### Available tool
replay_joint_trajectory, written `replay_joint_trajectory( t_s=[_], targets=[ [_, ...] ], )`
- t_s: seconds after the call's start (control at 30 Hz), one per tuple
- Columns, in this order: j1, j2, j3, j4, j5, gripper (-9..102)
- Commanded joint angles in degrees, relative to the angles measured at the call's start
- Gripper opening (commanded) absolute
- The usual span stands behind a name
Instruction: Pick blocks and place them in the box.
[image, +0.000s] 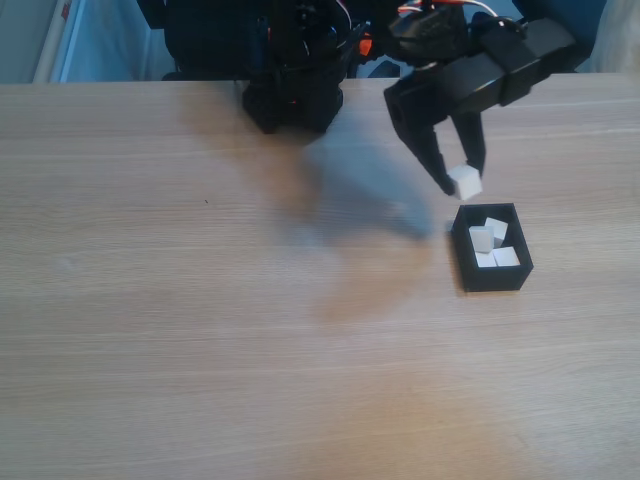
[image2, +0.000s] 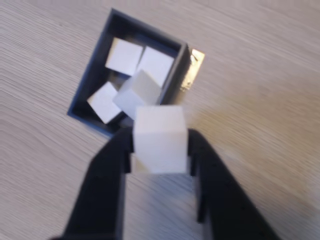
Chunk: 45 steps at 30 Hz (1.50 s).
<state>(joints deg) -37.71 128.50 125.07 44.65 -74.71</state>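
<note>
one block between the tool fingertips (above the box edge)

Black gripper pinching one white block between its fingertips, above wooden table, just short of the black box holding four more blocks, one tilted atop others.
</note>
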Motion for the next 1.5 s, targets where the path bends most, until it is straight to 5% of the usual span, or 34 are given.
replay_joint_trajectory(
  t_s=[0.0, 0.63, 0.83, 1.07, 1.47],
  targets=[
    [-1.8, -2.5, -2.8, -3.9, -0.6, 0],
    [-1.8, -18.9, -16.3, -8.0, 2.9, 11],
    [-0.4, -17.1, -15.2, -3.1, 3.7, 9],
    [5.6, -2.0, -2.9, 9.3, -2.2, 0],
    [23.0, 34.0, 27.2, 15.6, -14.4, 0]
  ],
)
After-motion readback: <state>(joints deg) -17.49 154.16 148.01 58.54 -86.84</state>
